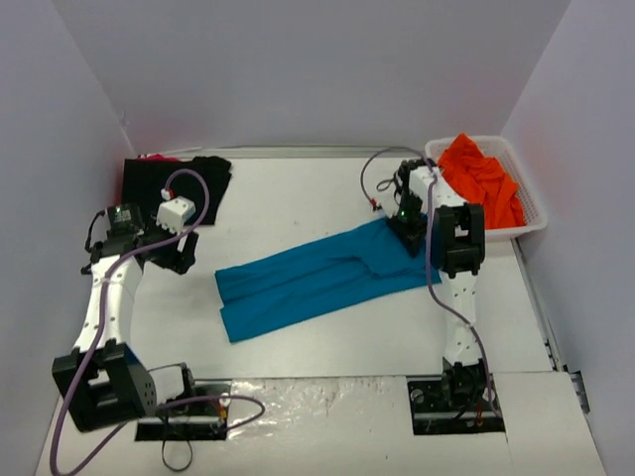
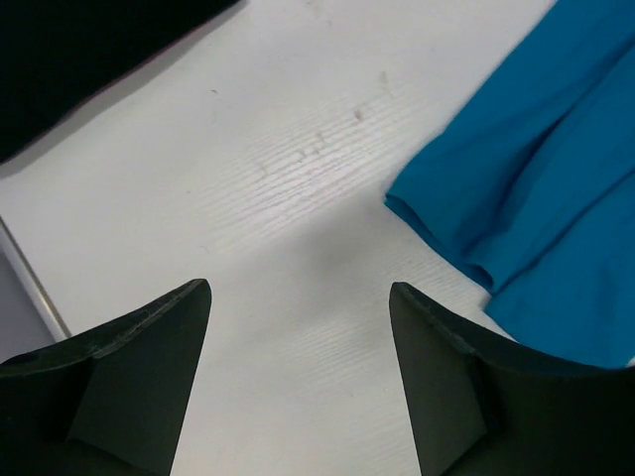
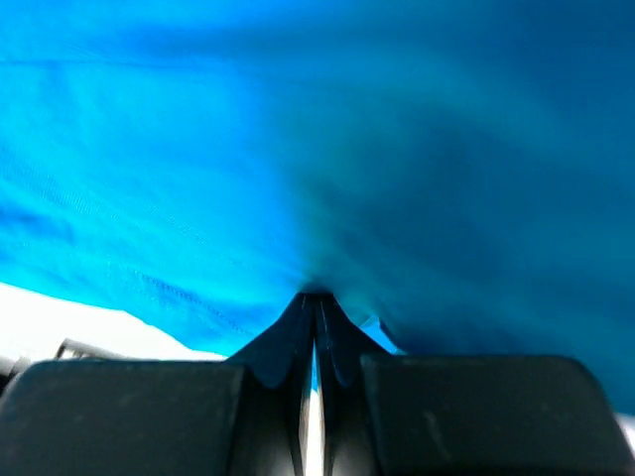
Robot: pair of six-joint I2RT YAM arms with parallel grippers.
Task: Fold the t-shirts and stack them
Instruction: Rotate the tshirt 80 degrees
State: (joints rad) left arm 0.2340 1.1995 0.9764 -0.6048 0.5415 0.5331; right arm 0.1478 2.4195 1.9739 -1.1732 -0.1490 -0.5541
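Observation:
The teal-blue t-shirt [image 1: 317, 278] lies stretched in a long strip across the middle of the table. My right gripper [image 1: 409, 236] is shut on its far right end; in the right wrist view the cloth [image 3: 298, 149] fills the frame and is pinched between the closed fingertips [image 3: 317, 302]. My left gripper [image 1: 185, 256] is open and empty above bare table, left of the shirt's near end [image 2: 526, 188]. A black t-shirt [image 1: 179, 183] lies at the back left, seen also in the left wrist view [image 2: 79, 50]. An orange t-shirt [image 1: 481, 178] sits in the basket.
A white slotted basket [image 1: 531, 213] stands at the back right by the wall. Grey walls close in the table on the left, back and right. The arm bases [image 1: 198, 407] sit on the near edge.

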